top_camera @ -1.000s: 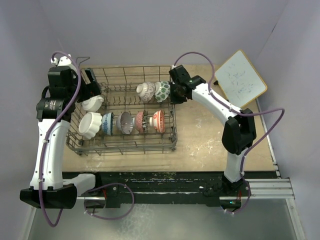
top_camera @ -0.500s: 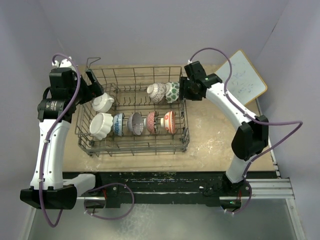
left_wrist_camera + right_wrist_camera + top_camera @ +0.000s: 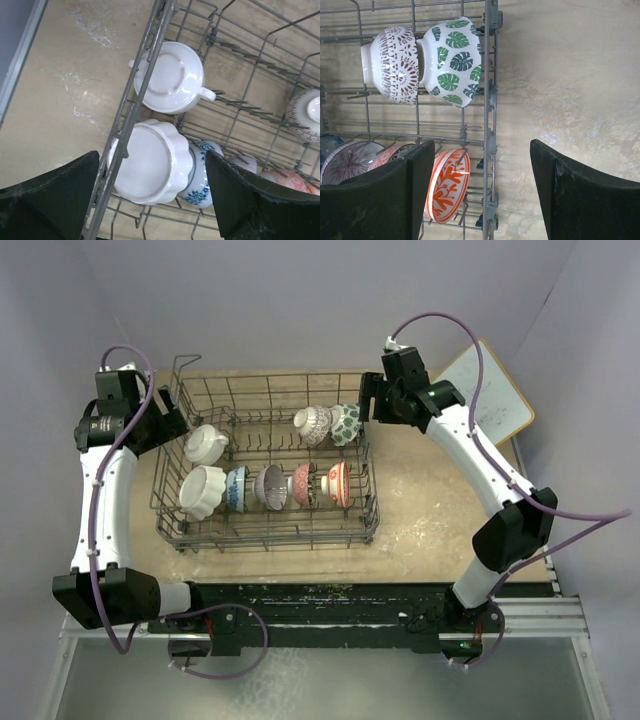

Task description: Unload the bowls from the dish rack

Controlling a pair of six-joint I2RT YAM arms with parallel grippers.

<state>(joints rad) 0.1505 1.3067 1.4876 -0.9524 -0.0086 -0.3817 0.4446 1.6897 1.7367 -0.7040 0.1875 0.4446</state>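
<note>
The dark wire dish rack (image 3: 270,540) stands on the table left of centre, with several bowls on edge in it. Its front row runs from a white scalloped bowl (image 3: 203,491) to a red-orange bowl (image 3: 340,484). Behind are a green-leaf bowl (image 3: 346,424) and a purple-patterned bowl (image 3: 313,424). My left gripper (image 3: 168,425) hangs open over the rack's left rim (image 3: 150,55), with the scalloped bowl (image 3: 150,162) and a blue bowl (image 3: 202,172) below its jaws. My right gripper (image 3: 372,405) is open above the right rim (image 3: 486,100), holding nothing. The red-orange bowl (image 3: 447,185) is beside its left finger.
A white bowl with two small handles (image 3: 205,445) leans in the rack's back left corner. A white tilted board (image 3: 490,400) stands at the back right. Bare tabletop (image 3: 440,510) lies to the right of the rack.
The rack has slid to the right with the right gripper at its edge. The right gripper has since opened and drawn back. The left gripper has pulled back a little to the left.
</note>
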